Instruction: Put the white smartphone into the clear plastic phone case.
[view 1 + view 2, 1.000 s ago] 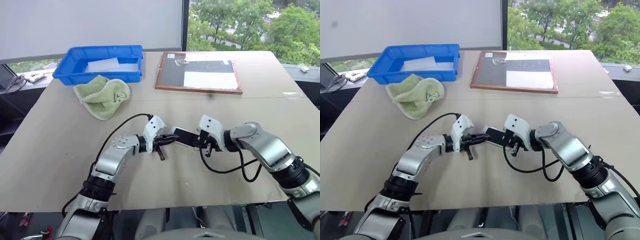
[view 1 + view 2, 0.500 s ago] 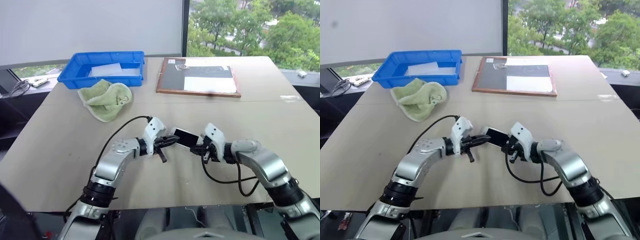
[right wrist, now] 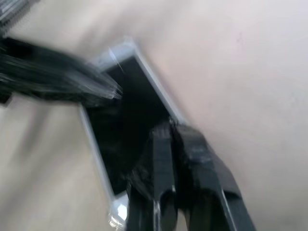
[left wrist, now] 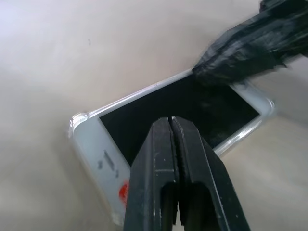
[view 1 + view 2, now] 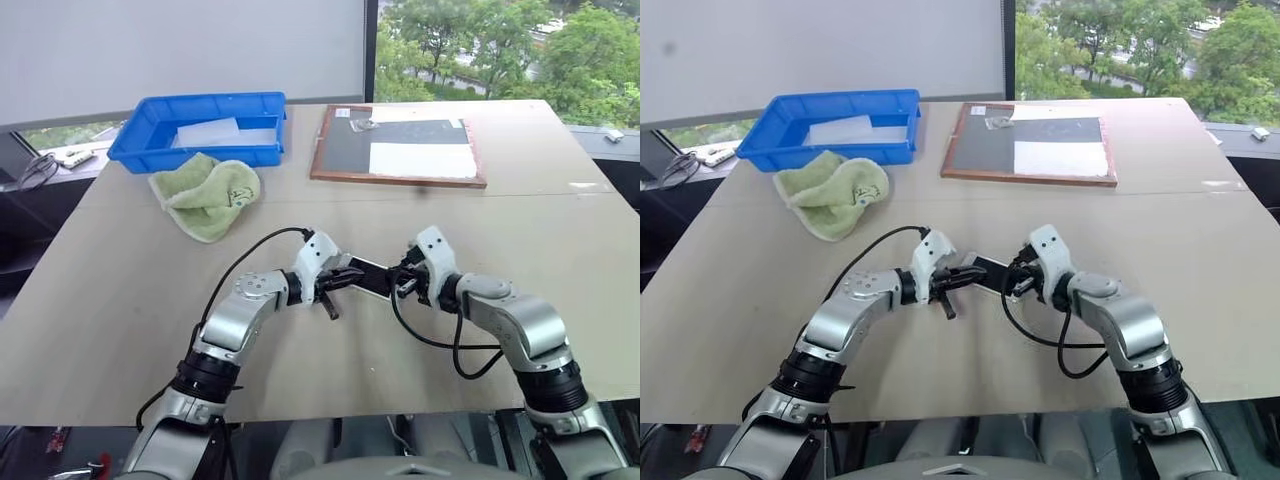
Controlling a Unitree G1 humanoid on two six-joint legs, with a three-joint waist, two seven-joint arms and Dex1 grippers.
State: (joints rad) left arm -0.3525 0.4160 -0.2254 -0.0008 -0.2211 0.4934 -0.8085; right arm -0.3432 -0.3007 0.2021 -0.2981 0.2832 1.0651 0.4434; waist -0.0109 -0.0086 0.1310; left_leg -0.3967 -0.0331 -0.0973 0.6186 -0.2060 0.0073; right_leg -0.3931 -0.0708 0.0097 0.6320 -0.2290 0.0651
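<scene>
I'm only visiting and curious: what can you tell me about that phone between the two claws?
The white smartphone is a flat slab with a dark screen, white edges and rounded corners. It lies screen up on the table, and a glossy clear rim, the clear plastic phone case, shows around it. The shut left claw and right claw are over opposite ends.

A beige table (image 5: 120, 300) stands before a tree-filled window (image 5: 480, 45).

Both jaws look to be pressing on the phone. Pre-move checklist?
1. Left gripper jaws shut, tips over the screen: ok.
2. Right gripper jaws shut, over the phone's other end: ok.
3. Phone screen up, flat on the table: ok.
4. Case rim shows around one phone corner: ok.
5. All corners seated in the case: cannot tell.
6. Towel, bin and board away from the phone: ok.
</scene>
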